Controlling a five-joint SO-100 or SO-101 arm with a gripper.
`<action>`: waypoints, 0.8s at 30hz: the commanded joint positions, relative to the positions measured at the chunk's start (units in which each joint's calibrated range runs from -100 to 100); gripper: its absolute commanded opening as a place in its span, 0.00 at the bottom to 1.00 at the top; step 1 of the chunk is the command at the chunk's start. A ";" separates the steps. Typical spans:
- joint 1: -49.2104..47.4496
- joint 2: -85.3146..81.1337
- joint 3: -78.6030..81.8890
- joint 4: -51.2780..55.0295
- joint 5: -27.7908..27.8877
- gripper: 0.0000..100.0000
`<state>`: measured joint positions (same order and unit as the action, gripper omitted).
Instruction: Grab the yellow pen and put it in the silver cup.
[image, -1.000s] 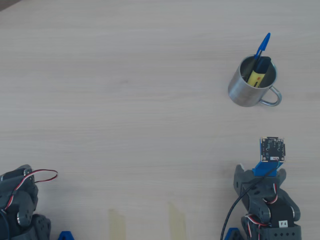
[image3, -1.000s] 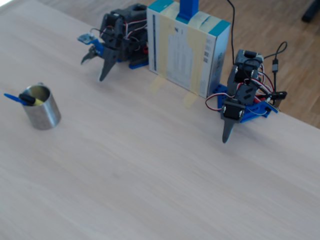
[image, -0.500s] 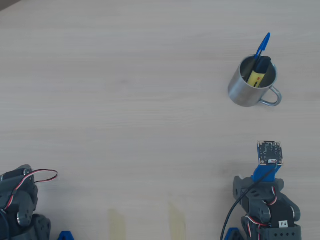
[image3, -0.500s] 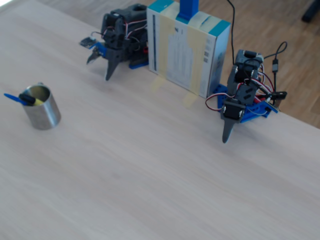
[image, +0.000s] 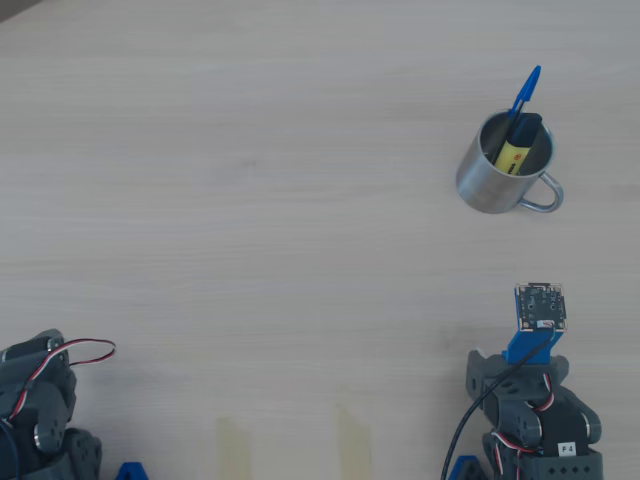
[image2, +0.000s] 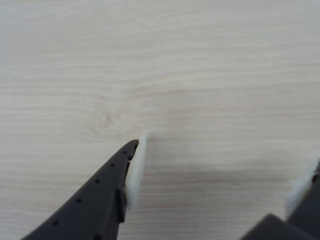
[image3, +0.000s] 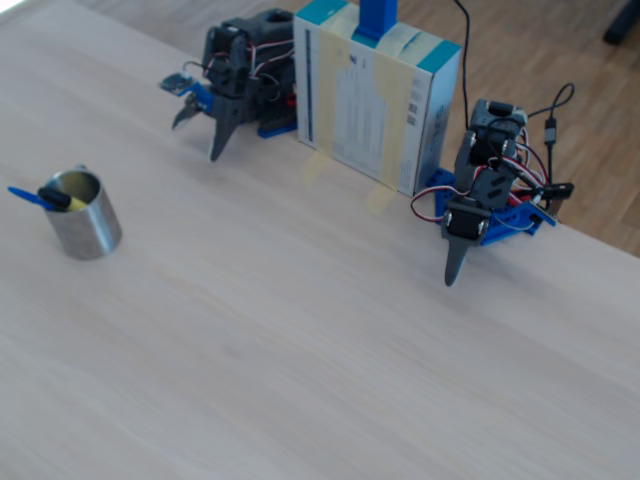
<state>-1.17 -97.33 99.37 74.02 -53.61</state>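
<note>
Wrist view: jaws (image2: 215, 172) spread wide above bare counter (image2: 160, 65), nothing between them; white pads visible on the fingertips (image2: 135, 165). Overhead view: arm folded back at the lower right edge, well apart from the silver cup (image: 500, 172). The yellow pen (image: 514, 147) stands tilted inside the cup, black cap up, beside a blue ballpoint pen (image: 522, 92) leaning out over the rim. Cup handle points to the lower right.
</note>
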 joint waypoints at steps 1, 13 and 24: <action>0.21 0.16 0.45 1.35 -0.12 0.42; 0.39 0.16 0.45 1.35 -0.43 0.14; 0.39 0.16 0.45 1.35 -0.38 0.03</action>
<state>-1.17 -97.42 99.37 74.02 -53.87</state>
